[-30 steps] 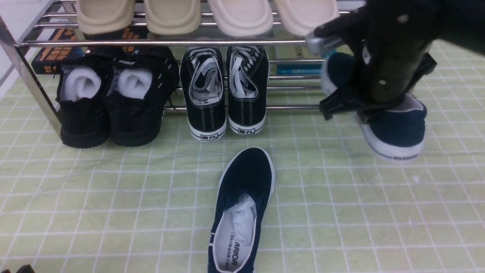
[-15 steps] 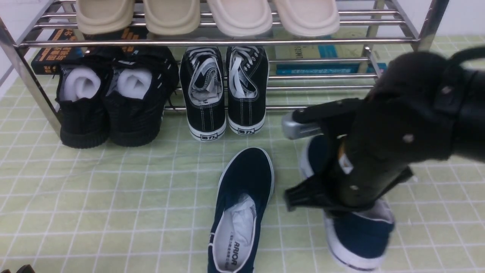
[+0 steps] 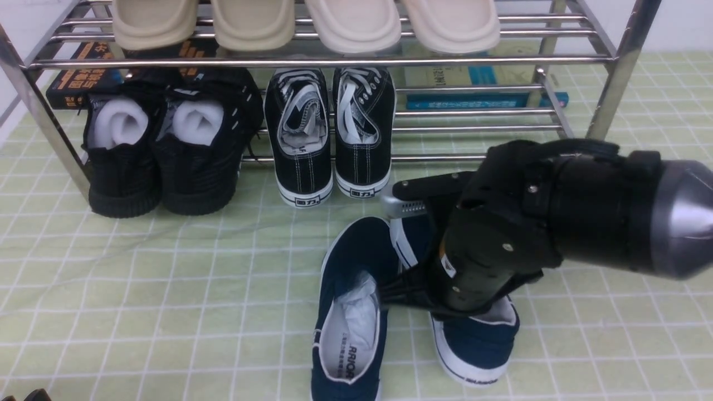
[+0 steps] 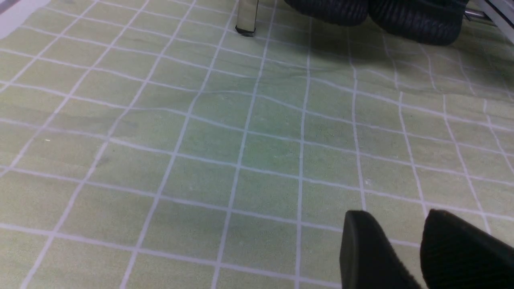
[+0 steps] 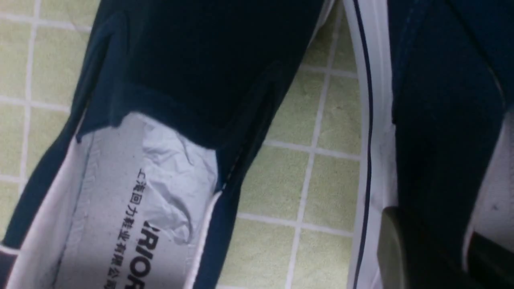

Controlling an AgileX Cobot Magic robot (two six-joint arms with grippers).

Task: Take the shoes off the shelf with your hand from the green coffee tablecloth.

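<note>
Over the cloth (image 3: 139, 267), off the shelf (image 3: 604, 55) at 12 o'clock, the right arm (image 3: 585, 217) has carried the second shoe (image 3: 473, 345) from 3 o'clock down to about 5 o'clock, just beside the first shoe (image 3: 356, 262) lying at 6 o'clock. Its right claw (image 5: 433, 253) pinches that second shoe's side wall, one finger outside and one inside. At 7 o'clock the left claw (image 4: 401, 226) hangs low over the cloth, fingers slightly apart, gripping nothing.
</note>
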